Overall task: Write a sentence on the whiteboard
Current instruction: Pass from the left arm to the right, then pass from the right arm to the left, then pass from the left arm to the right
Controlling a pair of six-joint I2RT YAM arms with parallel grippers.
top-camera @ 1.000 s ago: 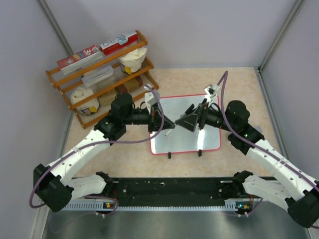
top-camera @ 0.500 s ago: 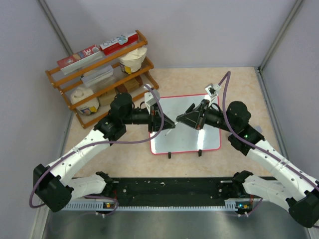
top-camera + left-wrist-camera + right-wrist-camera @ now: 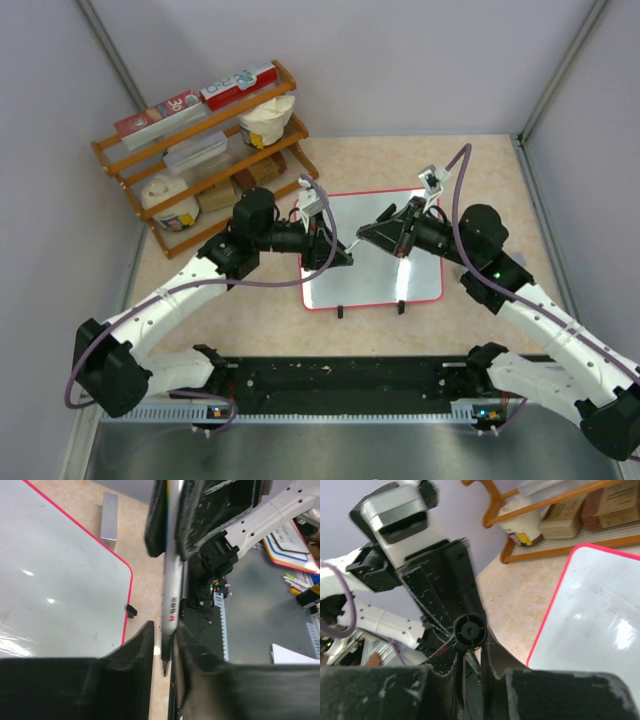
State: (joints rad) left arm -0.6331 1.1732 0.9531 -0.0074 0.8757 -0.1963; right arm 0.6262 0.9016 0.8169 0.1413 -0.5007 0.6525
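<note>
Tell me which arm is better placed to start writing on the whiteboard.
Right. The right tool is shut on the end of the marker above the whiteboard, while the left tool has its jaws open around the tip, not gripping. The board looks blank.

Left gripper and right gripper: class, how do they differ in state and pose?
The right gripper has its jaws shut on the marker; the left gripper has its jaws apart around it. The left gripper reaches in from the left, the right gripper from the right. Both hang above the whiteboard.
</note>
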